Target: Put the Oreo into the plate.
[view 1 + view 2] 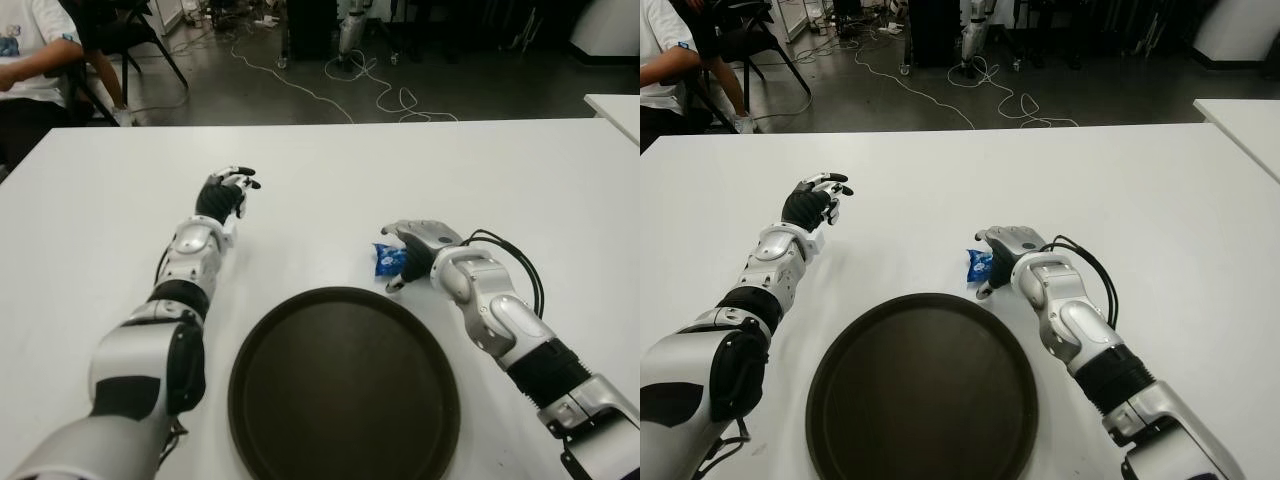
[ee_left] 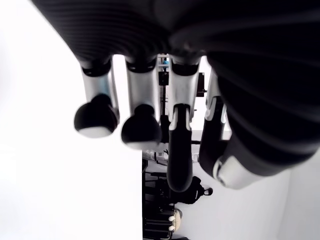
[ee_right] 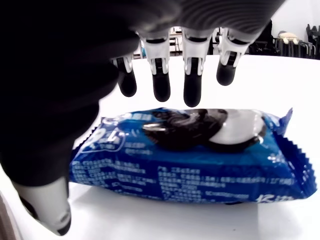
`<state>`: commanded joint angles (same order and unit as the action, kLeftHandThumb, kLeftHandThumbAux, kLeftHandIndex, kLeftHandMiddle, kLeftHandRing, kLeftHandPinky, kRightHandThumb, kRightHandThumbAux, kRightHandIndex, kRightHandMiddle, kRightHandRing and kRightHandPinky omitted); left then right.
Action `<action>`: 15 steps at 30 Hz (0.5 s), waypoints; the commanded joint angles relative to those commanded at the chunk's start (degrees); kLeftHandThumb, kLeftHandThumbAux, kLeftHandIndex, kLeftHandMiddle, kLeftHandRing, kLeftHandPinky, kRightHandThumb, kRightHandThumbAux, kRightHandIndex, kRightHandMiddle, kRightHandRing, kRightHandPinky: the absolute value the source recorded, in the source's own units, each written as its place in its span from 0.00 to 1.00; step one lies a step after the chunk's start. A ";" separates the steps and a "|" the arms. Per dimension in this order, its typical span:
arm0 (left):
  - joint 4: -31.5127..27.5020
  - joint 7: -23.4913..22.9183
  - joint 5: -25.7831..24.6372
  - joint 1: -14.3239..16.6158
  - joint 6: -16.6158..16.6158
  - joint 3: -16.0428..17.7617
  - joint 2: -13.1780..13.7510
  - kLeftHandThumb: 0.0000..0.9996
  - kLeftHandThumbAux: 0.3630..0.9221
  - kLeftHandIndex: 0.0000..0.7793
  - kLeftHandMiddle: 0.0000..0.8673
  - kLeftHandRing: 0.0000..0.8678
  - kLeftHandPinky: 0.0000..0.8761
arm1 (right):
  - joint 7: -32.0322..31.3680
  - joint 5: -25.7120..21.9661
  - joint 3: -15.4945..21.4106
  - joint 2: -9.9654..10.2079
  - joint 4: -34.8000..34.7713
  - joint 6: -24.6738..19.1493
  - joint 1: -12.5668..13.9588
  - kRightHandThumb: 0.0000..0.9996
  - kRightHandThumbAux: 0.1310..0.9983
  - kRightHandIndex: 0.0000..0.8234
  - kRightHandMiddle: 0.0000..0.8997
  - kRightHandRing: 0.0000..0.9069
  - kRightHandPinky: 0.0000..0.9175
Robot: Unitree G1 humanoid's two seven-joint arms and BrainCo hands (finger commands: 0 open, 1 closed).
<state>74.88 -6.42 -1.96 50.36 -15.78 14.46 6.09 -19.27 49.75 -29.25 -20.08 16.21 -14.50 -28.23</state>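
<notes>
Dark floor (image 1: 300,100) with trailing white cables (image 1: 370,85), black chair (image 1: 120,40) beyond white table (image 1: 100,200).

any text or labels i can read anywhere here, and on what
No word anywhere reads in full.
Oreo packet, lying on the white table under the open right hand: rows of small white print, too small to read.
The same packet, large white characters on its left end and lower right edge: cut off and blurred, not legible.
Dark plate and left hand: no text.
</notes>
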 joint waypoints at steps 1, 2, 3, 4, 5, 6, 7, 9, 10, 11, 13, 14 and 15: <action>0.01 -0.05 -0.04 0.01 0.07 0.03 0.01 0.85 0.54 0.52 0.61 0.97 0.96 | 0.38 -0.14 0.09 -0.06 0.20 0.53 0.02 0.00 0.69 0.21 0.20 0.18 0.14; 0.01 -0.08 -0.07 0.01 0.11 0.06 0.02 0.85 0.54 0.52 0.61 0.97 0.96 | 0.60 -0.22 0.15 -0.08 0.31 0.88 0.04 0.00 0.69 0.22 0.21 0.19 0.15; 0.01 -0.03 0.00 0.01 0.07 0.00 0.04 0.85 0.54 0.52 0.61 0.97 0.96 | 0.97 -0.32 0.25 -0.09 0.49 1.27 0.05 0.00 0.69 0.22 0.21 0.20 0.16; 0.01 0.00 0.06 0.01 0.03 -0.04 0.05 0.85 0.54 0.52 0.61 0.97 0.96 | 1.24 -0.39 0.32 -0.09 0.66 1.56 0.05 0.00 0.69 0.22 0.21 0.20 0.16; 0.01 0.04 0.12 0.01 -0.03 -0.10 0.06 0.85 0.54 0.52 0.61 0.97 0.96 | 1.40 -0.41 0.37 -0.07 0.86 1.66 0.01 0.00 0.69 0.22 0.22 0.20 0.17; 0.00 0.06 0.17 0.00 -0.07 -0.13 0.07 0.85 0.54 0.52 0.61 0.97 0.96 | 1.50 -0.43 0.40 -0.05 1.01 1.73 -0.02 0.00 0.69 0.22 0.21 0.20 0.16; 0.00 0.04 0.18 0.00 -0.10 -0.15 0.08 0.85 0.54 0.52 0.61 0.97 0.96 | 1.46 -0.43 0.42 -0.02 1.17 1.68 -0.10 0.00 0.69 0.21 0.21 0.20 0.16; 0.00 0.00 0.17 0.00 -0.12 -0.14 0.09 0.85 0.54 0.52 0.61 0.97 0.96 | 1.33 -0.49 0.49 0.01 1.48 1.66 -0.29 0.00 0.69 0.20 0.20 0.19 0.15; 0.00 -0.03 0.16 -0.01 -0.11 -0.14 0.09 0.85 0.54 0.52 0.61 0.97 0.96 | 1.26 -0.53 0.53 0.01 1.62 1.67 -0.38 0.00 0.69 0.20 0.20 0.18 0.14; 0.00 -0.04 0.15 -0.01 -0.11 -0.13 0.09 0.85 0.54 0.52 0.61 0.97 0.96 | 1.23 -0.56 0.55 0.00 1.70 1.70 -0.44 0.00 0.69 0.20 0.19 0.18 0.14; 0.00 -0.18 0.05 0.00 -0.04 -0.05 0.11 0.85 0.54 0.52 0.61 0.97 0.95 | 0.92 -0.56 0.53 0.02 1.58 1.48 -0.46 0.00 0.69 0.19 0.19 0.17 0.14; 0.01 -0.22 0.07 -0.01 0.01 -0.07 0.13 0.85 0.54 0.52 0.61 0.97 0.95 | 0.83 -0.58 0.56 0.04 1.56 1.34 -0.47 0.00 0.69 0.19 0.19 0.17 0.13; 0.01 -0.25 0.08 -0.01 0.05 -0.09 0.16 0.85 0.54 0.52 0.61 0.97 0.96 | 0.77 -0.58 0.57 0.07 1.54 1.23 -0.48 0.00 0.69 0.20 0.19 0.18 0.14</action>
<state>74.89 -6.67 -1.87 50.35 -15.73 14.36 6.25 -18.50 49.17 -28.68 -20.01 17.74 -13.27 -28.71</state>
